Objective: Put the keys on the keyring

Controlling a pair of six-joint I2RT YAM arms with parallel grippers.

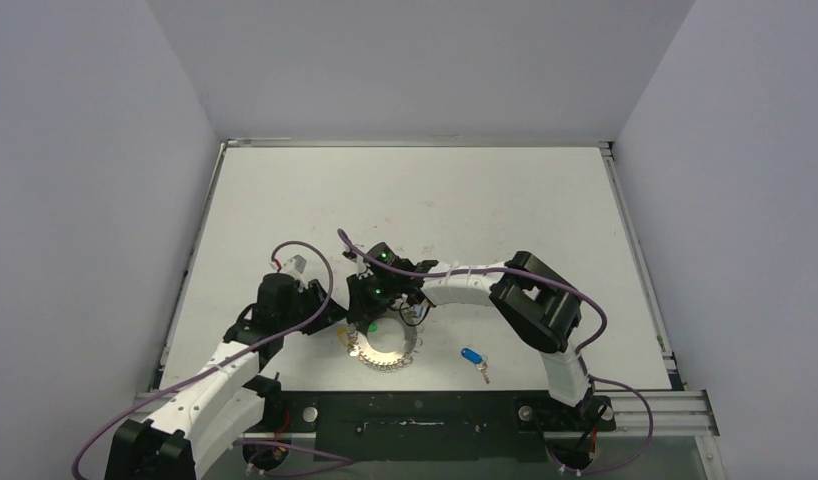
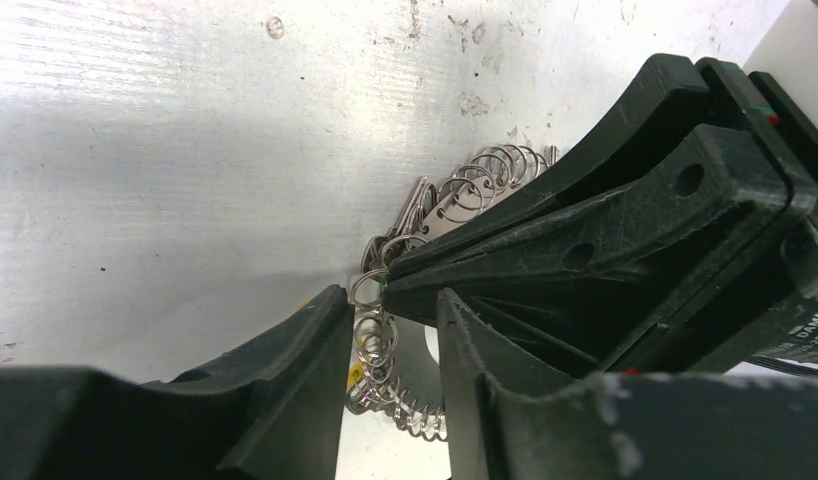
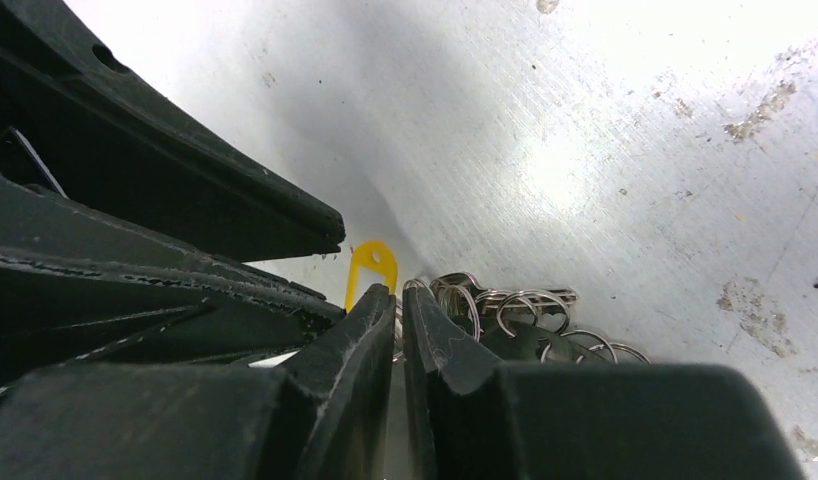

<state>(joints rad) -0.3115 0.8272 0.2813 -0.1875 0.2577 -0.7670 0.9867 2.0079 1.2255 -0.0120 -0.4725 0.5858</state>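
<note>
The keyring [image 1: 387,357] lies near the table's front, its left edge lifted between the two grippers. My left gripper [image 1: 347,325] is partly open across the ring's band; its wire loops [image 2: 380,345] run up between my fingers [image 2: 315,340]. My right gripper [image 1: 368,312] is nearly shut on a thin silver piece at the ring's edge, seemingly a key. A green speck [image 2: 382,283] shows beside that gripper. A yellow tag [image 3: 370,268] lies just beyond those fingers. More loops and silver keys [image 3: 515,305] bunch to the right. A blue-tagged key [image 1: 472,357] lies loose on the table.
The white table [image 1: 415,200] has a raised rim on three sides and grey walls around it. A metal rail [image 1: 645,408] with the arm bases runs along the front edge. Purple cables [image 1: 305,255] loop over both arms.
</note>
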